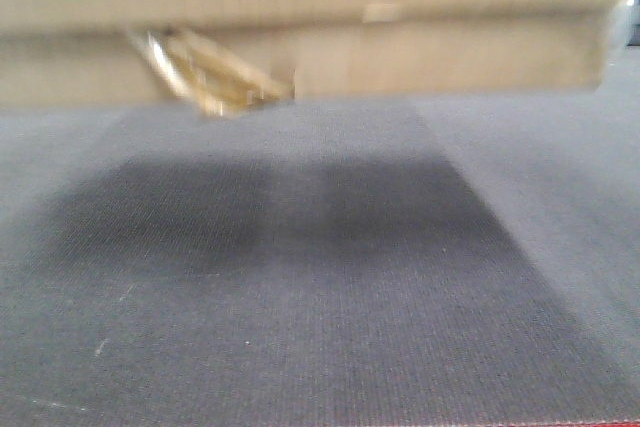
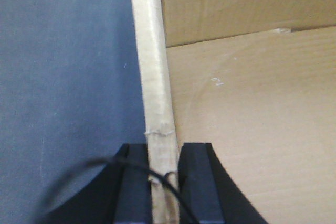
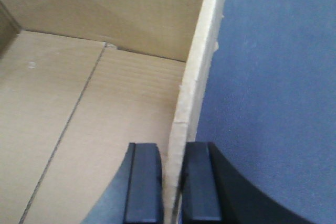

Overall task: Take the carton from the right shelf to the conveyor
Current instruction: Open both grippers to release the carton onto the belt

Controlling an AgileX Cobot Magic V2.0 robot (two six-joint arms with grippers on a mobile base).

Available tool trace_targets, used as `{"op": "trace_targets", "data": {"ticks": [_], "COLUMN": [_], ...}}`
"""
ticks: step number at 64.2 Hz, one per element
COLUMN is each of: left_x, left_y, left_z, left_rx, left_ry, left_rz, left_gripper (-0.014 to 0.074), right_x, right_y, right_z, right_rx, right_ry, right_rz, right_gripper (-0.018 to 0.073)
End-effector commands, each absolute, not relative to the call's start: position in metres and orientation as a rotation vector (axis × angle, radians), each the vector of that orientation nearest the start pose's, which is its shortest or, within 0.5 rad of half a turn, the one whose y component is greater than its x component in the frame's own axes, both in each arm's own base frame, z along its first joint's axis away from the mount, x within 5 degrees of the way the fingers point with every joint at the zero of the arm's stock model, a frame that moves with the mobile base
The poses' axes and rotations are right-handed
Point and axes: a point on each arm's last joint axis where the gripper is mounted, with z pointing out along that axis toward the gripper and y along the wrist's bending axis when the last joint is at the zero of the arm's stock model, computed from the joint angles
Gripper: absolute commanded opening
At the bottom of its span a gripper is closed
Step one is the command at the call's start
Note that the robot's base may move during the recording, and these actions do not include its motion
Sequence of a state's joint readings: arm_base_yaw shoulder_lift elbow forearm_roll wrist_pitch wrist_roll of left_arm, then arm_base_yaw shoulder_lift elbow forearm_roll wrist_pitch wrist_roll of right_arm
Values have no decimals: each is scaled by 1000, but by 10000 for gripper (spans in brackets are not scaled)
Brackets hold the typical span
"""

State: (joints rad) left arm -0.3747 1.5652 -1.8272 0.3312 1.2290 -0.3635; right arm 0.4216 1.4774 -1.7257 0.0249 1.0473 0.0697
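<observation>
In the front view the carton (image 1: 320,17) fills the top of the frame from 10 to 2 o'clock. It is blurred, and a ragged strip of yellowish tape (image 1: 210,75) hangs from its lower edge at about 11 o'clock. Below it lies the conveyor (image 1: 320,327), a dark grey woven belt. A broad shadow (image 1: 270,212) sits on the belt under the carton, apart from the carton's lower edge, so the carton seems to hang just above the belt rather than rest on it. A thin red border (image 1: 600,423) shows at 5 o'clock.

In the left wrist view the left fingers (image 2: 191,182) sit at 6 o'clock. They are clamped on the top edge of one carton wall, one finger on each side and both touching the cardboard. The open inside of the carton lies toward 3 o'clock and the belt toward 9 o'clock. A thin black cable (image 2: 105,163) curves across the outer finger at 7 o'clock.

In the right wrist view the right fingers (image 3: 144,182), also at 6 o'clock, grip another wall edge the same way. There the carton's floor lies toward 9 o'clock and the belt toward 3 o'clock.
</observation>
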Motion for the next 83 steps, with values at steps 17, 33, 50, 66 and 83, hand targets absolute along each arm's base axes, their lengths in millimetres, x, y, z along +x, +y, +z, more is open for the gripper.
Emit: {"op": "trace_targets", "data": {"ticks": [17, 33, 50, 66, 83], "left_x": [361, 377, 376, 337, 268], "left_y": [-97, -101, -100, -87, -60], "left_z": [402, 386, 387, 433, 480], "left_rx": [57, 86, 83, 39, 28], "left_ry": [2411, 2402, 2407, 2330, 2131], "left_rz": [176, 203, 208, 169, 142], "left_gripper": [-16, 129, 589, 437, 64], "right_x": [355, 364, 359, 331, 278], "right_y": [149, 151, 148, 123, 64], "right_z": [387, 377, 382, 425, 468], "right_rx": [-404, -399, -406, -353, -197], "right_ry": [2323, 2329, 2333, 2243, 2167], "right_rz": [235, 232, 213, 208, 150], "right_gripper": [-64, -7, 571, 568, 144]}}
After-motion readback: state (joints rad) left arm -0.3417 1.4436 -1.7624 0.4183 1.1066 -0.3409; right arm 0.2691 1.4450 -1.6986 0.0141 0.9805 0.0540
